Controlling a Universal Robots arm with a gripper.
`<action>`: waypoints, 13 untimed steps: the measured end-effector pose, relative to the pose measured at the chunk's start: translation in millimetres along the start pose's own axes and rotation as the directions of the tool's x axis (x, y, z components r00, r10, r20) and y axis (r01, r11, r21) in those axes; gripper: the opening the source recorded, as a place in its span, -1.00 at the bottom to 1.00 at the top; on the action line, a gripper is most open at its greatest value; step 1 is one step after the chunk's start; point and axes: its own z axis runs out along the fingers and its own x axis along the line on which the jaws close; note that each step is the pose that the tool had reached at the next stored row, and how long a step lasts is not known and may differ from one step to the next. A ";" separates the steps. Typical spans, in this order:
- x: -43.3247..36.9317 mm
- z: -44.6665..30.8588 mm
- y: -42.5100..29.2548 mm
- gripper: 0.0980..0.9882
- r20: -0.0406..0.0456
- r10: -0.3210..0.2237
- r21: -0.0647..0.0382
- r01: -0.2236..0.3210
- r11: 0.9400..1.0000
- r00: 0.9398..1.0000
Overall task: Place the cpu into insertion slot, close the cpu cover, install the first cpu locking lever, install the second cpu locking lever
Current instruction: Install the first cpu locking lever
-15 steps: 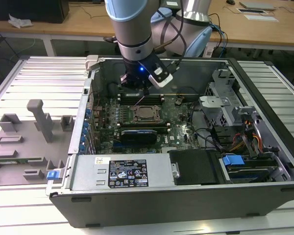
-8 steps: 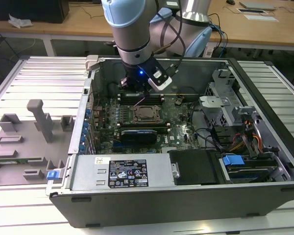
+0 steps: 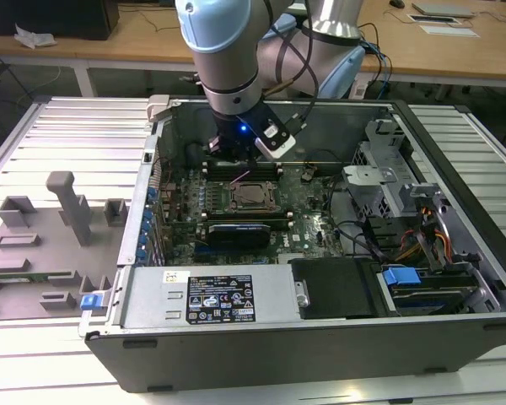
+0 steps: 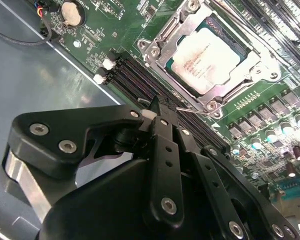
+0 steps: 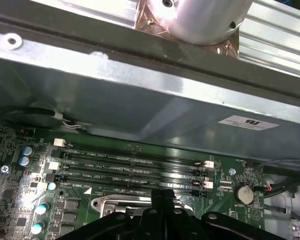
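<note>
The cpu, a silver-grey square chip, lies flat in the insertion slot on the green motherboard; it also shows in the exterior view. The cpu cover, a silver frame, lies down over the chip's edges. My gripper has its black fingers pressed together, shut, just beside the socket's corner, over the memory slots. A thin silver locking lever runs out from the fingertip along the socket's edge; I cannot tell whether it is pinched or only touched. The same shut fingertips show in the first wrist view.
Long black memory slots run between the socket and the case's metal wall. A coin battery sits nearby. A long black card, the power supply and a drive cage surround the board. Grey fixtures stand at the exterior view's left.
</note>
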 end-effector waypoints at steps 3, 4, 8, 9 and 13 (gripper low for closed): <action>-0.8 1.3 1.1 -0.98 0.001 0.004 0.001 -0.004 1.000 1.000; -1.0 1.7 1.4 -0.98 0.002 0.007 0.002 -0.007 1.000 1.000; -2.1 3.5 3.0 -0.98 0.006 0.025 0.007 -0.025 1.000 1.000; -2.2 3.8 3.2 -0.98 0.008 0.032 0.009 -0.032 0.999 0.999; -2.3 5.2 3.2 -0.98 0.021 0.079 0.021 -0.079 0.997 0.997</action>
